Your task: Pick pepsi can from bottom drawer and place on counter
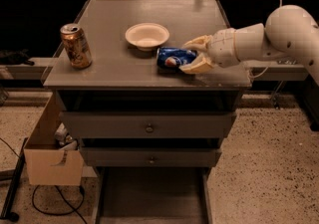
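The blue pepsi can (170,57) lies on its side on the grey counter (114,66), near the front edge and just right of a white bowl. My gripper (186,57) reaches in from the right, with one finger above and one below the can's right end, shut on it. The can's underside seems to rest on the counter. The bottom drawer (149,200) is pulled open below the cabinet, and the part of its floor that shows is bare.
A gold-brown can (76,45) stands upright at the counter's left edge. A white bowl (146,35) sits mid-counter, close behind the pepsi can. Two shut knobbed drawers (148,127) face me. A cardboard box (52,161) stands on the floor at the left.
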Controlling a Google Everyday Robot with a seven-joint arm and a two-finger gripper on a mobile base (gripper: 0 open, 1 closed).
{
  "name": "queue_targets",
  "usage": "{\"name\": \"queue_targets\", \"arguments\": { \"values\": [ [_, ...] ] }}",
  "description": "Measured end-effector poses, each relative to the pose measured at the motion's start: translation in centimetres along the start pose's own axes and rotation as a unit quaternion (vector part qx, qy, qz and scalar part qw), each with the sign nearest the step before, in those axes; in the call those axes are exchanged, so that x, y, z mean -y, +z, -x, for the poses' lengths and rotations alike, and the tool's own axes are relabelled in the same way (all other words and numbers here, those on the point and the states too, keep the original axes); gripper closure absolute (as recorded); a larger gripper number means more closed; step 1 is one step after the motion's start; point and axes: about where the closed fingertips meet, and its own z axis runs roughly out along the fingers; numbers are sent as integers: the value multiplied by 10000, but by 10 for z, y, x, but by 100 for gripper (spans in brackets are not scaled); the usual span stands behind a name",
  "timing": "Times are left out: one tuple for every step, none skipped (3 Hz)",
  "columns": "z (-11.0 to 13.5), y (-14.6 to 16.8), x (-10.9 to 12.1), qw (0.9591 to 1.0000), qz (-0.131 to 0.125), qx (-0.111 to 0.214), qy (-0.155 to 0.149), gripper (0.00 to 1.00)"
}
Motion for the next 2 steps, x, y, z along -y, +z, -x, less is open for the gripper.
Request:
{"name": "queue_targets", "arguments": {
  "values": [
    [-1, 0, 0, 10000, 3, -6, 4, 84],
    [-1, 0, 0, 10000, 3, -6, 4, 60]
  ]
}}
